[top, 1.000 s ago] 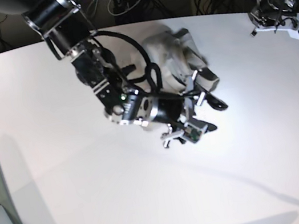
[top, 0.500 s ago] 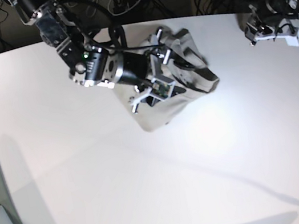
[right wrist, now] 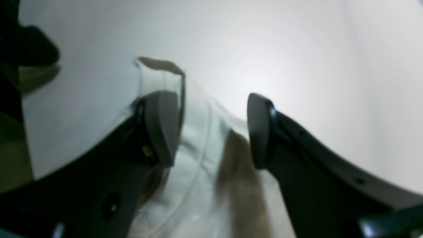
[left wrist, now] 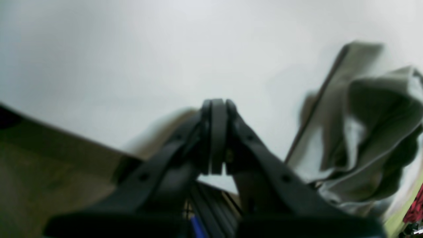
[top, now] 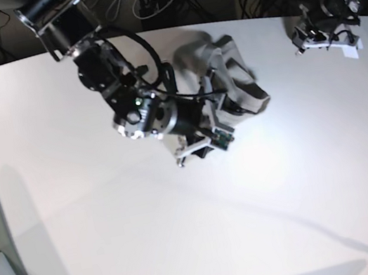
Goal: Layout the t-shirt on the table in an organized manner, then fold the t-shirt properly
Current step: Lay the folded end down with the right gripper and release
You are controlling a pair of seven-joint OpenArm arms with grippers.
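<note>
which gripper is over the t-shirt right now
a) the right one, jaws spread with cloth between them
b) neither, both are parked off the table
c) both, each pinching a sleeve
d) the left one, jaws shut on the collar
a: the right gripper has its jaws apart with the t-shirt lying between and below them, while the left gripper is shut and empty, off to the side of the shirt above the table.

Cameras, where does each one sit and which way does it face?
Base: high above, looking down on the table, both arms, the crumpled t-shirt.
Left wrist: behind the shut left pincer, t-shirt off to its side.
Right wrist: behind the open right pincer, straddling cloth.
All three share the t-shirt and table.
</note>
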